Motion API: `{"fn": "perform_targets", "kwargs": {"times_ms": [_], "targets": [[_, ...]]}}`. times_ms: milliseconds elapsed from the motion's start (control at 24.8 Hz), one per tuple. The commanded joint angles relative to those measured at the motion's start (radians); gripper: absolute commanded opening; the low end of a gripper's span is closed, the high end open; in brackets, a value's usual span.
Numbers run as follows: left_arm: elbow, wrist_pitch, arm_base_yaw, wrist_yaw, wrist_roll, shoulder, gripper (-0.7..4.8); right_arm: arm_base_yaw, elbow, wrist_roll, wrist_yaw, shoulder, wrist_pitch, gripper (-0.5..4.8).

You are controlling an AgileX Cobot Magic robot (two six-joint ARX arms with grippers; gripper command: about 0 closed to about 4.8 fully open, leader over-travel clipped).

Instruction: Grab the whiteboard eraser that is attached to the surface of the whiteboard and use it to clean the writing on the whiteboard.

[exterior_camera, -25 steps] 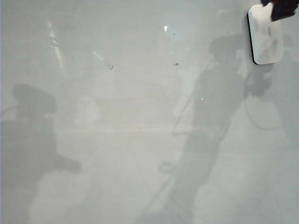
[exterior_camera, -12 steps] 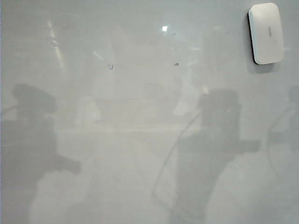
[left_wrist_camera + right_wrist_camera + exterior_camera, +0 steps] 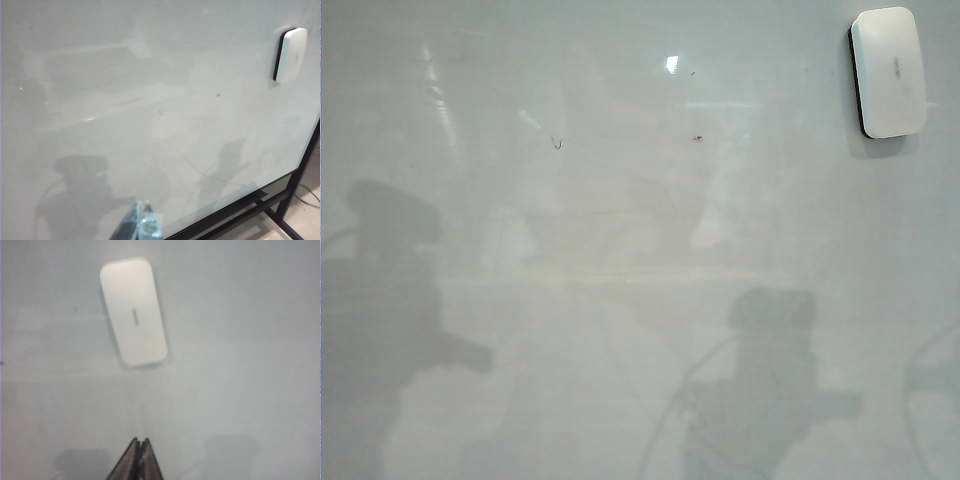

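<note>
**Eraser stuck to the board, both pincers away from it**

The whiteboard eraser (image 3: 889, 71) sits at the far right corner of the whiteboard (image 3: 620, 300) in the exterior view, flat against the surface with its long side upright. Nothing touches it. The right pincer (image 3: 139, 446) shows in its wrist view with the two fingers pressed together and holding nothing; it points toward the eraser but is well apart from it. The left pincer (image 3: 141, 220) shows only as a tip at the edge of its wrist view, also well apart from the eraser; its fingers are pressed together. In the exterior view only the shadows of the arms fall on the board.

The eraser looks like a stiff plastic shell, light, with a smooth top that may be slippery for the fingers. The black felt base is a soft edge against the board. I judge that it holds by a magnet, so it will resist a little when pulled off. The best hold should be across the two long sides, near the middle, with the fingers opened first.

Of the writing, I see only a small blue mark (image 3: 557, 143) at the left of the middle; the board otherwise looks nearly clean.
</note>
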Motion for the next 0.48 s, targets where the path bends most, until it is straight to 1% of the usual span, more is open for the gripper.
{"fn": "perform_targets", "kwargs": {"times_ms": [40,121,402,483], "targets": [[0.003,0.011,-0.001,0.0,0.0,0.0,-0.02,-0.001,-0.043,0.056,-0.003,-0.014,-0.013,-0.01],[0.003,0.011,-0.001,0.0,0.0,0.0,-0.02,-0.002,-0.097,0.055,0.0,-0.026,-0.012,-0.01],[0.003,0.011,-0.001,0.0,0.0,0.0,-0.02,-0.002,-0.206,0.055,-0.003,-0.026,-0.014,-0.01],[0.003,0.011,-0.001,0.0,0.0,0.0,-0.02,-0.002,-0.209,0.053,-0.003,-0.026,-0.075,-0.01]]}}
